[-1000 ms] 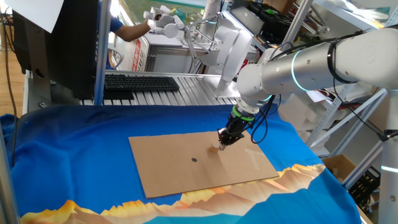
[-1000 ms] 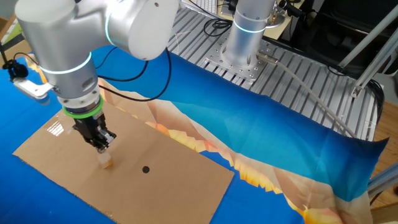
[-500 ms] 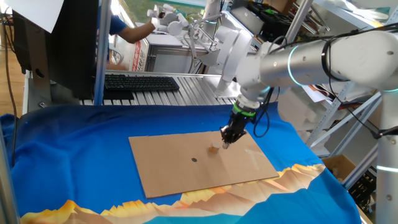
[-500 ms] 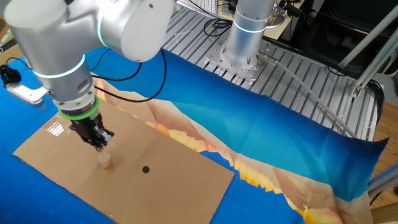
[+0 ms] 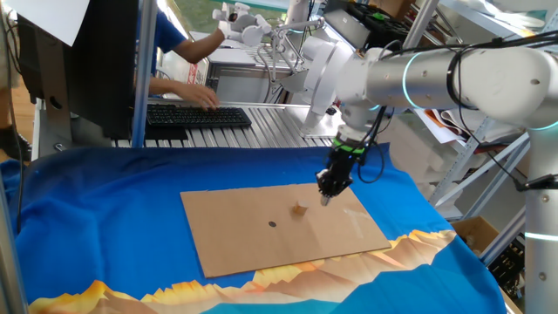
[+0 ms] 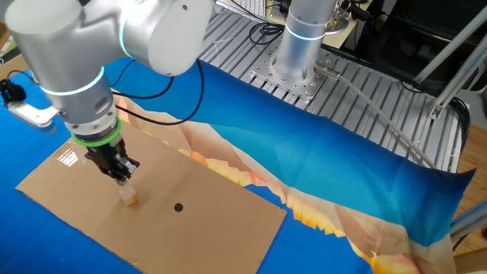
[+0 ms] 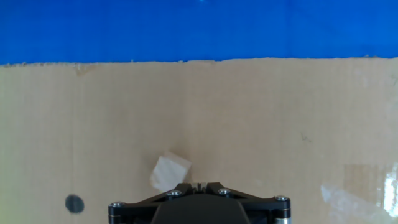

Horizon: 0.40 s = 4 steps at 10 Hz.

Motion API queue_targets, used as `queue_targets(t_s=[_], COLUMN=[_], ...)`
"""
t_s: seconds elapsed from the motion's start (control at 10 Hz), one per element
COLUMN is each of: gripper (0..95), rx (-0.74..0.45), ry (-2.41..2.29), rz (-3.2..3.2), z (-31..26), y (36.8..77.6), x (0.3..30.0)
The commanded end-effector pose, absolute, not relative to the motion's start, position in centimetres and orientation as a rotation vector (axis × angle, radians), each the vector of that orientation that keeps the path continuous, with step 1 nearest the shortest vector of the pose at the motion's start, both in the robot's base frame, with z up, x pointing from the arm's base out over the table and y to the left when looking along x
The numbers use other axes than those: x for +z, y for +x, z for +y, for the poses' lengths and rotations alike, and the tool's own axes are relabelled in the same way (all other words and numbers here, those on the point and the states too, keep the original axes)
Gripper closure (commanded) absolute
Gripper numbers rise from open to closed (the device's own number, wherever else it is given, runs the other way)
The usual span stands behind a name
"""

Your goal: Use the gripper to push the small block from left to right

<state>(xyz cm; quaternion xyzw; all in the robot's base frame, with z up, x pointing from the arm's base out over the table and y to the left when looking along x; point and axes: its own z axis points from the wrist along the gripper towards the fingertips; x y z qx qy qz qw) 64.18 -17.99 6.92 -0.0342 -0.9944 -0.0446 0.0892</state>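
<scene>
The small block is a tiny tan cube on the brown cardboard sheet, right of the sheet's middle. The gripper, a black pointed tool under a green ring, hangs just right of the block, slightly above the sheet, with its fingers together and holding nothing. In the other fixed view the gripper is just above the block. In the hand view the block lies just left of the gripper tip, apart from it or barely touching.
A black dot marks the cardboard left of the block. Blue cloth surrounds the sheet. A keyboard with a person's hand on it lies at the back. The arm's base stands on a ribbed metal table.
In one fixed view the gripper has moved a little to the right, away from the block. The block has stayed where it was.
</scene>
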Motion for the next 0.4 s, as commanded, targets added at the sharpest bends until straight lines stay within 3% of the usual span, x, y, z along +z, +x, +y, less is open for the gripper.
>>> queue_targets(t_s=[0.1,0.4], gripper=[95.0,95.0], rx=[-0.115,-0.111], ry=[-0.168,-0.197], rz=[-2.913,-2.894], z=[-18.5,-19.0], y=[63.61,62.91], x=[7.42,7.97])
